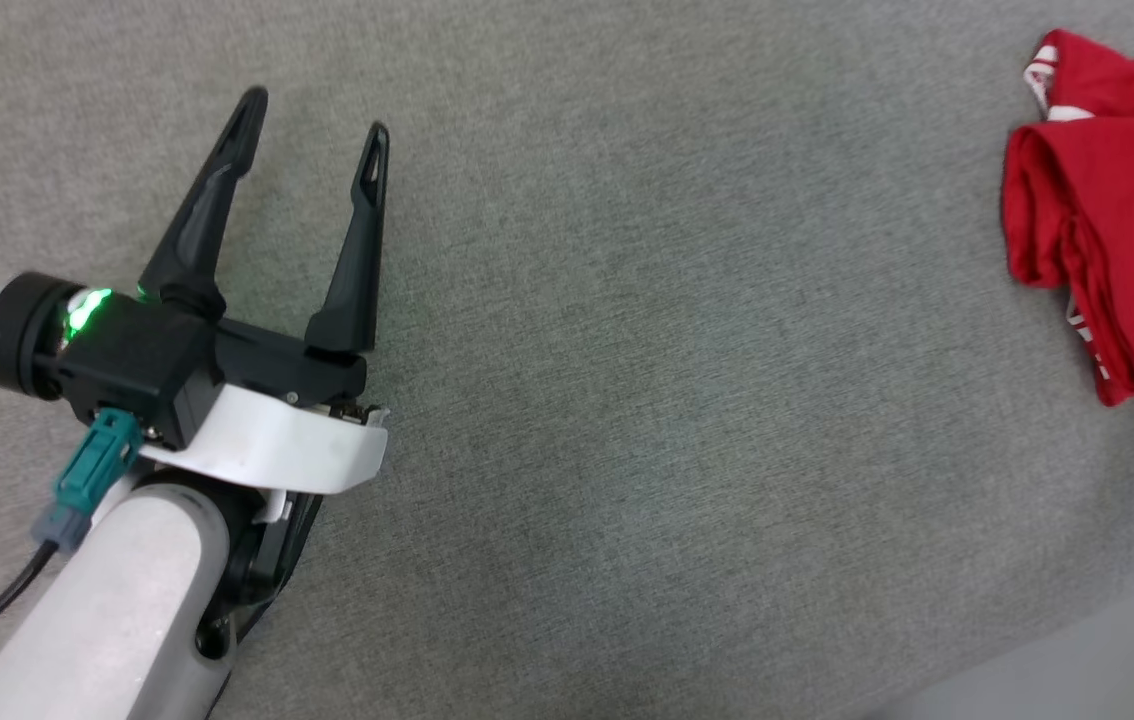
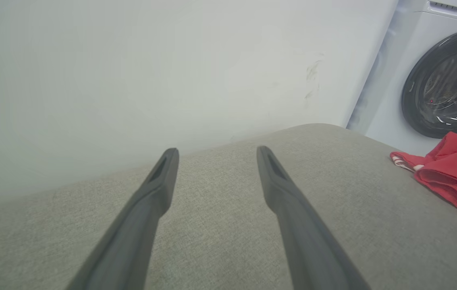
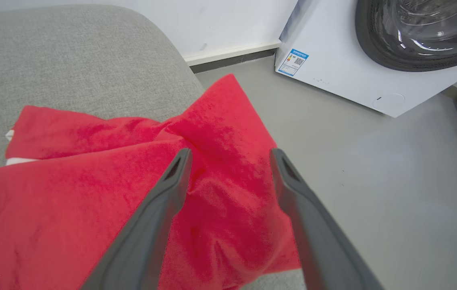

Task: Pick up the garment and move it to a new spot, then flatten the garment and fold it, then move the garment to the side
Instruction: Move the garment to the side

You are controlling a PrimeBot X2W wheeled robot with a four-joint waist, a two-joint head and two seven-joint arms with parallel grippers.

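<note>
The garment (image 1: 1112, 230) is a red bundle with a bit of white trim, folded up at the right edge of the grey cushioned surface (image 1: 627, 350). It also lies at the right of the left wrist view as the garment (image 2: 450, 175). My left gripper (image 1: 312, 115) is open over bare grey fabric at the left, far from it, with nothing between its fingers. In the right wrist view my right gripper (image 3: 230, 155) stands open just above the garment (image 3: 91, 193), its fingers apart and holding nothing.
A white washing machine (image 3: 333, 68) with a dark round door (image 2: 446, 80) stands on the grey floor (image 3: 393, 181) past the surface's right edge. A pale wall (image 2: 152, 72) rises behind the cushioned surface.
</note>
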